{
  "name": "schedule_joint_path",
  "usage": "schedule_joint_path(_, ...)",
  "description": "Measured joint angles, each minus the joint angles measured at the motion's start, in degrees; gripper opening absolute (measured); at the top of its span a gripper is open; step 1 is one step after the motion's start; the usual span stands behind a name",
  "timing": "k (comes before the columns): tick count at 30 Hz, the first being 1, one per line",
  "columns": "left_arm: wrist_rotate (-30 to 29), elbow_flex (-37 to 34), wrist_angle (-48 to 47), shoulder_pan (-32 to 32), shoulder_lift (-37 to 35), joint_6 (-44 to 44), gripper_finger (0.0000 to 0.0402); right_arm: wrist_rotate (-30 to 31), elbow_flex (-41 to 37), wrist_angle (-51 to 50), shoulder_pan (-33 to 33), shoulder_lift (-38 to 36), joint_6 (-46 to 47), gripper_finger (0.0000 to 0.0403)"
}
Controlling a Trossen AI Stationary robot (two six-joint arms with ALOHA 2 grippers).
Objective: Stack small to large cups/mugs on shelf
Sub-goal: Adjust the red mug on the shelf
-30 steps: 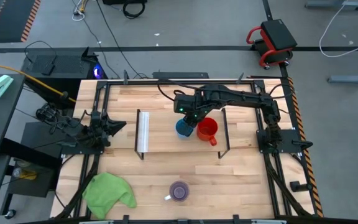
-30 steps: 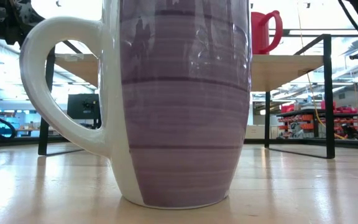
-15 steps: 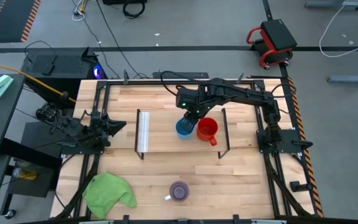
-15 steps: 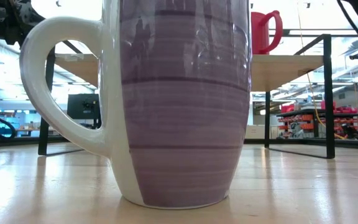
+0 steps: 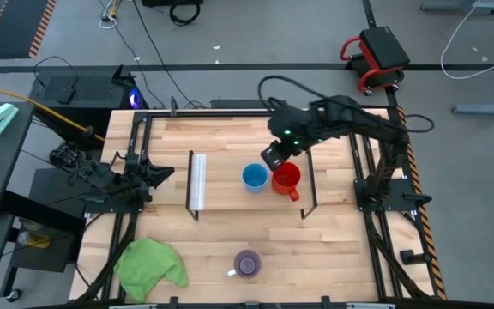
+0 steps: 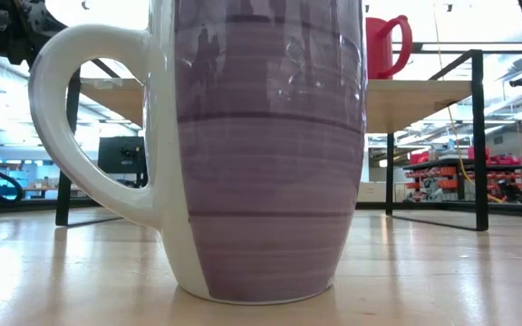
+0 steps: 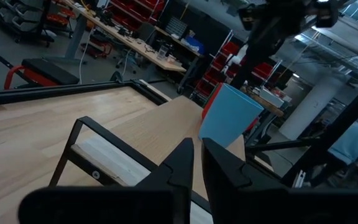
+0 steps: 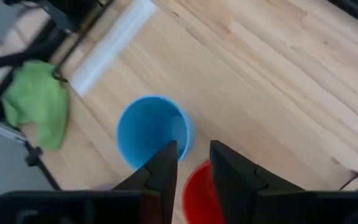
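Note:
A light-blue handleless cup point(image 5: 254, 177) and a red mug point(image 5: 286, 178) stand upright side by side on the light-wood shelf point(image 5: 225, 193), to the right of its white strip point(image 5: 198, 180). A purple mug with a white handle point(image 5: 247, 263) stands on the tabletop near the front edge and fills the low view point(image 6: 261, 154). My right gripper point(image 5: 270, 157) hovers above the shelf, just beyond the two cups, narrowly open and empty; its wrist view looks down on the blue cup point(image 8: 151, 130) and the red mug's rim point(image 8: 201, 186). My left gripper point(image 5: 168, 172) waits shut at the table's left.
A green cloth point(image 5: 150, 264) lies crumpled at the table's near left corner. The shelf's black end frames point(image 5: 313, 180) stand at both its ends. Bare tabletop lies between the shelf and the purple mug.
My right gripper has risen from right over the blue cup and drawn back toward the table's far right. The blue cup stays upright on the shelf beside the red mug.

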Motion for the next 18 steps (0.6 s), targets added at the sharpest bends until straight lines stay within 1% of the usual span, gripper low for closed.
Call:
schedule_joint_path(2,0.0,0.0,0.0,0.0,0.0,0.0,0.0040,0.8,-0.1,0.0,1.4,-1.1,1.5,0.0094)
schedule_joint_path(4,0.0,0.0,0.0,0.0,0.0,0.0,0.0037,1.2,-1.8,0.2,2.8,-2.2,2.9,0.0084)
schedule_joint_path(6,0.0,0.0,0.0,0.0,0.0,0.0,0.0035,1.2,-5.4,0.1,3.7,-3.1,4.0,0.0071)
schedule_joint_path(11,1.4,0.0,0.0,0.0,0.0,0.0,0.0038,0.6,-17.3,-0.1,4.6,-6.4,6.6,0.0034)
schedule_joint_path(15,1.5,0.0,0.0,0.0,0.0,-0.1,0.0040,1.4,-22.9,0.0,4.6,-9.3,9.0,0.0010)
schedule_joint_path(18,1.5,0.0,0.0,0.0,0.0,-0.1,0.0037,1.6,-26.2,0.0,4.0,-10.3,10.0,0.0005)
